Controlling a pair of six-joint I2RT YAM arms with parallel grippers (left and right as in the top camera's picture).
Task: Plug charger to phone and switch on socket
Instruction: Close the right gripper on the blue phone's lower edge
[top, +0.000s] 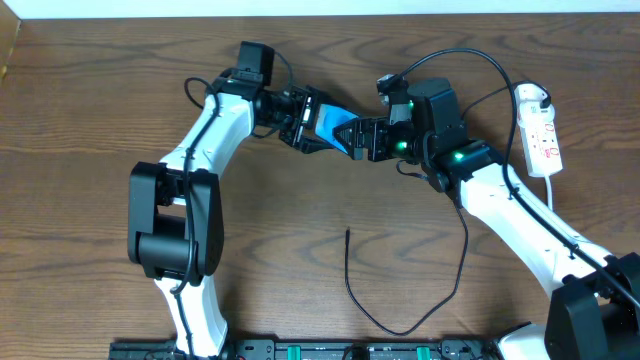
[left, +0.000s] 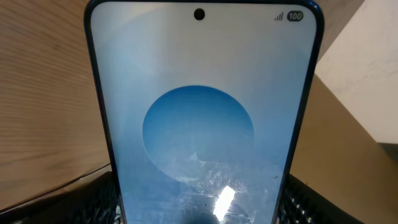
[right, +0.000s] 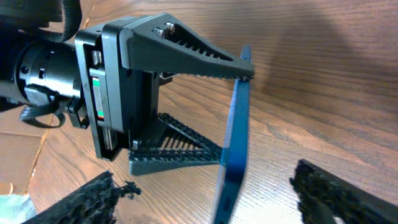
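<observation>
The phone with its blue screen is held above the table's middle. My left gripper is shut on its left end. In the left wrist view the phone fills the frame, screen lit, between the black fingers. My right gripper stands open around the phone's other end. In the right wrist view the phone is edge-on between my right gripper's fingers, with a gap on both sides. The charger's black cable lies loose on the table, plug tip free. The white socket lies far right.
The cable loops near the front edge and runs up past the right arm toward a white adapter on the socket. A pale sheet lies beyond the phone in the left wrist view. A black rail lines the front.
</observation>
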